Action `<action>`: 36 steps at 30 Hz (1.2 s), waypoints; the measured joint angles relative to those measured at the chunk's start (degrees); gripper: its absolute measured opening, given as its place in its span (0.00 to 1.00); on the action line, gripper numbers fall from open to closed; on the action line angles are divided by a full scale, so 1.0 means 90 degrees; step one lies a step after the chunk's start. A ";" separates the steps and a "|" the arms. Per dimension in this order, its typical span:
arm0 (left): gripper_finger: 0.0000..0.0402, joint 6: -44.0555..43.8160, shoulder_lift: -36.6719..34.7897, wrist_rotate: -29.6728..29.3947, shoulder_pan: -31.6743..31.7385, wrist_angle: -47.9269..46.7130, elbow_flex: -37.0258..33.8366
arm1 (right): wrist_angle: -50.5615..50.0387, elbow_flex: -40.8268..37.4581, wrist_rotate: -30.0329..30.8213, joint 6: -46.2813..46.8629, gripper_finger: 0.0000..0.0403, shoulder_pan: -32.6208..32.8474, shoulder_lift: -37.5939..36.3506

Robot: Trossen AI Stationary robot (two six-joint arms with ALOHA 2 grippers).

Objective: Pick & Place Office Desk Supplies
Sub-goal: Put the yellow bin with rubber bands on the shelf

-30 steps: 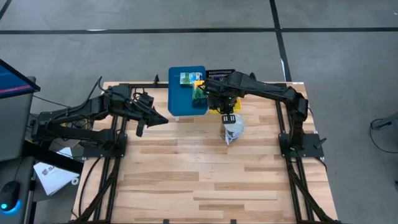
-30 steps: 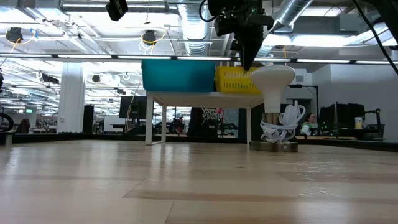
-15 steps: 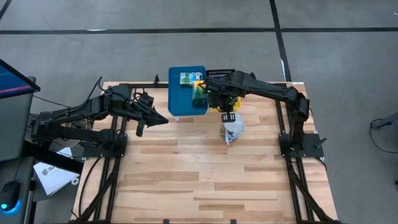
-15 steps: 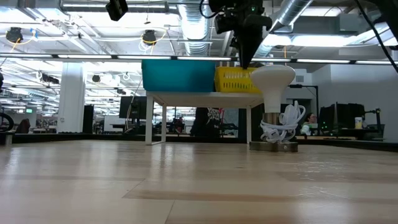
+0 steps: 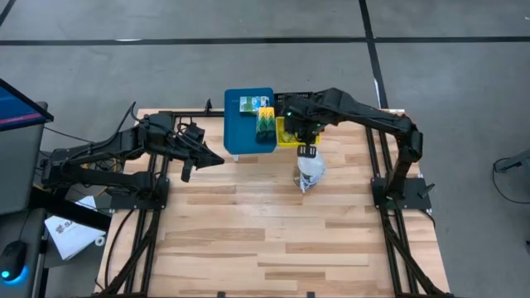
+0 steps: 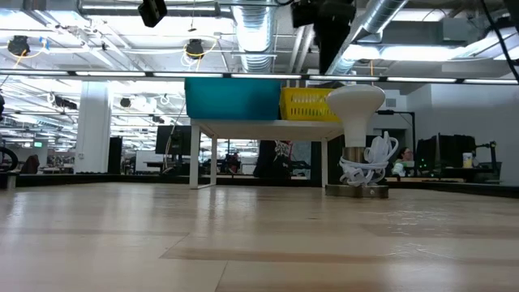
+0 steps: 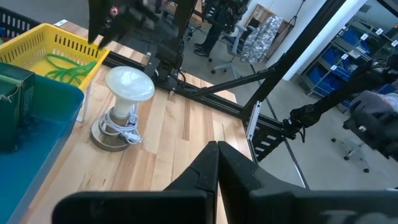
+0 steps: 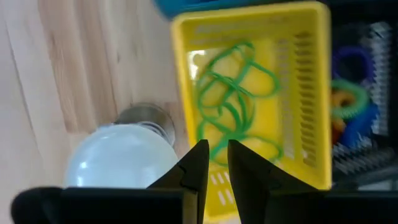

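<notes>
Right gripper (image 8: pixel 214 163): above the yellow basket (image 8: pixel 314 99), fingers narrowly apart, nothing visibly between them.
Green loops (image 8: pixel 233 93): piled inside the yellow basket, apparently their sorting bin.
Crayon box (image 5: pixel 265 120): lies in the blue tray (image 5: pixel 240 136) beside the basket.
Lamp (image 5: pixel 310 172): close by the basket's edge, crowding any descent.
Left gripper (image 7: pixel 217 163): closed, empty, parked well apart over bare table (image 5: pixel 248 240).
Open room: wide wooden tabletop toward the front.

You have green loops (image 8: pixel 233 106) in a slatted yellow basket (image 8: pixel 314 93), beside a blue bin (image 5: pixel 241 141). The lamp (image 8: pixel 118 165) is white; the table (image 5: pixel 248 240) is pale striped wood.
</notes>
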 joint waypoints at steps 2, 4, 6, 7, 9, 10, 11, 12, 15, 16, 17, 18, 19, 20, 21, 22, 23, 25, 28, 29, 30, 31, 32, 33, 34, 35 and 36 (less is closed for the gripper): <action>0.00 -0.0003 0.0001 0.0000 -0.0004 0.0000 0.0000 | -0.0007 0.0000 -0.0016 0.0473 0.14 -0.0109 -0.0160; 0.00 -0.0003 0.0001 -0.0002 -0.0055 0.0001 0.0000 | -0.0005 0.0000 -0.0007 0.0984 0.14 -0.0244 -0.0320; 0.00 0.0004 0.0001 -0.0002 -0.0113 0.0001 0.0000 | -0.0012 0.0000 0.0059 0.1522 0.13 -0.0390 -0.0524; 0.00 0.0004 0.0001 -0.0001 -0.0139 0.0000 0.0000 | -0.0024 0.0000 0.0125 0.1801 0.12 -0.0452 -0.0633; 0.00 0.0006 0.0000 -0.0001 -0.0190 0.0000 0.0000 | -0.0101 0.0002 0.0227 0.2293 0.08 -0.0579 -0.0812; 0.00 0.0006 0.0001 -0.0001 -0.0207 0.0001 0.0000 | -0.0150 0.0002 0.0296 0.2510 0.05 -0.0631 -0.0878; 0.00 0.0009 0.0001 0.0000 -0.0225 0.0001 0.0000 | -0.0201 0.0000 0.0311 0.2669 0.02 -0.0688 -0.0930; 0.00 0.0009 0.0001 0.0000 -0.0241 -0.0001 0.0000 | -0.0244 0.0000 0.0315 0.2815 0.01 -0.0736 -0.0974; 0.00 0.0009 0.0001 -0.0002 -0.0281 0.0001 0.0000 | -0.0438 0.0000 0.0313 0.3279 0.01 -0.0874 -0.1009; 0.00 0.0004 0.0001 -0.0001 -0.0284 0.0001 0.0000 | -0.0519 0.0000 0.0316 0.3407 0.01 -0.0921 -0.0998; 0.00 0.0003 0.0001 0.0000 -0.0284 0.0001 0.0000 | -0.0589 0.0000 0.0313 0.3551 0.01 -0.0968 -0.0958; 0.00 0.0001 0.0001 -0.0002 -0.0284 0.0000 0.0000 | -0.0645 0.0003 0.0313 0.3708 0.00 -0.1009 -0.0896; 0.00 0.0001 0.0001 -0.0002 -0.0284 0.0001 0.0000 | -0.0711 0.0002 0.0314 0.3824 0.00 -0.1052 -0.0828; 0.00 -0.0001 0.0001 -0.0002 -0.0284 -0.0001 0.0000 | -0.0753 -0.0016 0.0313 0.3858 0.00 -0.1110 -0.0755; 0.00 -0.0001 0.0001 -0.0002 -0.0284 0.0001 0.0000 | -0.0747 -0.0050 0.0307 0.3878 0.00 -0.1166 -0.0689; 0.00 -0.0001 0.0001 -0.0002 -0.0284 -0.0001 0.0000 | -0.0716 -0.0131 0.0290 0.3920 0.00 -0.1203 -0.0661; 0.00 -0.0001 0.0001 -0.0002 -0.0284 -0.0001 0.0000 | -0.0696 -0.0260 0.0263 0.3941 0.00 -0.1237 -0.0656; 0.00 -0.0003 0.0001 -0.0002 -0.0284 -0.0001 0.0000 | -0.0638 -0.0577 0.0192 0.3946 0.00 -0.1334 -0.0658; 0.00 -0.0016 0.0001 -0.0002 -0.0284 -0.0001 0.0000 | -0.0506 -0.1138 0.0172 0.3947 0.00 -0.1426 -0.0750; 0.00 -0.0021 0.0001 -0.0002 -0.0284 -0.0001 0.0000 | -0.0391 -0.1327 0.0161 0.3965 0.00 -0.1448 -0.0845; 0.00 -0.0025 0.0001 -0.0002 -0.0284 -0.0002 0.0000 | -0.0259 -0.1522 0.0128 0.3982 0.00 -0.1483 -0.0965; 0.00 -0.0025 0.0001 -0.0002 -0.0284 -0.0004 0.0000 | -0.0136 -0.1712 0.0098 0.3989 0.00 -0.1514 -0.1076; 0.00 -0.0027 0.0001 -0.0002 -0.0284 -0.0001 0.0000 | 0.0004 -0.1899 0.0023 0.3992 0.00 -0.1539 -0.1180; 0.00 -0.0028 0.0001 -0.0002 -0.0284 -0.0001 0.0000 | 0.0162 -0.2076 -0.0068 0.4024 0.00 -0.1546 -0.1267; 0.00 -0.0029 0.0001 -0.0002 -0.0284 -0.0003 0.0000 | 0.0339 -0.2244 -0.0145 0.4063 0.00 -0.1548 -0.1363; 0.00 -0.0030 0.0001 -0.0002 -0.0284 -0.0004 0.0001 | 0.0488 -0.2394 -0.0249 0.4101 0.00 -0.1548 -0.1472; 0.00 -0.0030 0.0001 -0.0002 -0.0284 -0.0004 0.0000 | 0.0580 -0.2509 -0.0331 0.4138 0.00 -0.1546 -0.1565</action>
